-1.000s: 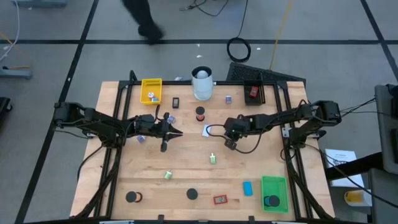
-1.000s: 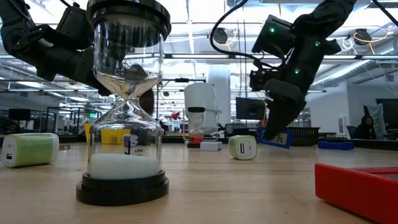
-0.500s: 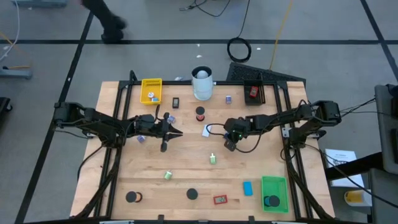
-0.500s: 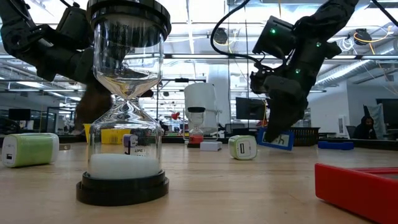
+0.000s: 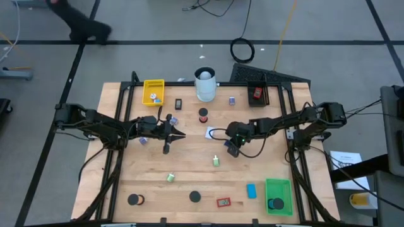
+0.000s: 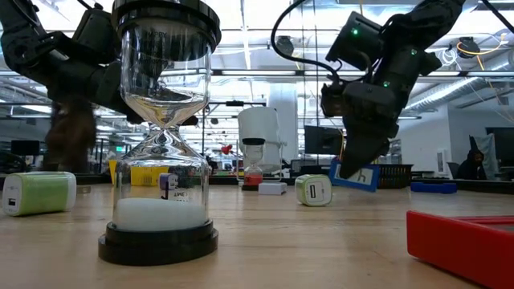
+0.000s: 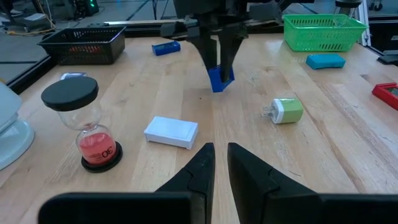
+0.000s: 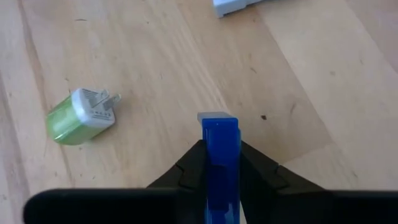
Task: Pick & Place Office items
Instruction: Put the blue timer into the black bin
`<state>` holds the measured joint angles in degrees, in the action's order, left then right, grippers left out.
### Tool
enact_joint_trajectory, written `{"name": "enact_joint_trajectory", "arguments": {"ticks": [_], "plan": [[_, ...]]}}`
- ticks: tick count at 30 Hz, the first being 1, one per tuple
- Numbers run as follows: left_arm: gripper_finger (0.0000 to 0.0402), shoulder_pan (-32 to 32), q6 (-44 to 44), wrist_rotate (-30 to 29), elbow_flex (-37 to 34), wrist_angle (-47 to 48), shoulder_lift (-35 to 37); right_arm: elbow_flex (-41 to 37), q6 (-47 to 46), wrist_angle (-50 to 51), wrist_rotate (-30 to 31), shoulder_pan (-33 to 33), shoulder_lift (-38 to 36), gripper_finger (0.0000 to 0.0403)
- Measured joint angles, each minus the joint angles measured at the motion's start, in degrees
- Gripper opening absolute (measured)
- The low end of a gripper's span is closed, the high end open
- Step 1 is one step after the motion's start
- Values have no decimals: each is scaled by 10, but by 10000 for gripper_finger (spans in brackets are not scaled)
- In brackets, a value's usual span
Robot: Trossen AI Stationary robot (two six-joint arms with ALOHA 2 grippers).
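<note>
Currently the light wooden table [image 5: 189, 170] carries scattered office items. Taking the tall white cylinder [image 5: 205, 85] as landmark: the right end effector [image 5: 232, 151] hangs well in front of it, clamped on a small blue flat block [image 8: 219, 155], which is clear of the table in the low view. The left end effector [image 7: 217, 163] waits off to the cylinder's front-left, fingers nearly together and empty.

Risks, as judged:
- The block is pinched along a narrow edge; a slackening grip would let it slip or pivot out.
- A drop here could strike the green-and-white plug adapter [image 8: 79, 117] lying near beneath.
- A careless sweep could clip the small red-sand hourglass [image 7: 87, 124] or the white rectangular block [image 7: 171, 132], both between the cylinder and the held block.
</note>
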<state>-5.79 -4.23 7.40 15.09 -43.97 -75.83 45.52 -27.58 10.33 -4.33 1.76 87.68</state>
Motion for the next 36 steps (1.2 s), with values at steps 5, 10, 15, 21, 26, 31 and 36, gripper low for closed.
{"name": "enact_joint_trajectory", "arguments": {"ticks": [5, 10, 15, 21, 26, 31, 36], "plan": [[51, 0, 0, 0, 0, 0, 0, 0, 18, 44, 62, 1, 0, 116], [51, 0, 0, 0, 0, 0, 0, 1, 10, 108, 125, 5, -7, 169], [51, 0, 0, 0, 0, 0, 0, 0, 2, 123, 153, 2, -35, 217], [51, 0, 0, 0, 0, -1, 0, 0, -33, 118, 165, -28, -68, 265], [51, 0, 0, 0, 0, -2, 0, 1, -66, 128, 181, -60, -51, 282], [51, 0, 0, 0, 0, -2, 0, 1, -67, 128, 196, -67, -21, 277], [51, 0, 0, 0, 0, -2, 0, 0, -50, 119, 193, -63, 2, 262]]}}
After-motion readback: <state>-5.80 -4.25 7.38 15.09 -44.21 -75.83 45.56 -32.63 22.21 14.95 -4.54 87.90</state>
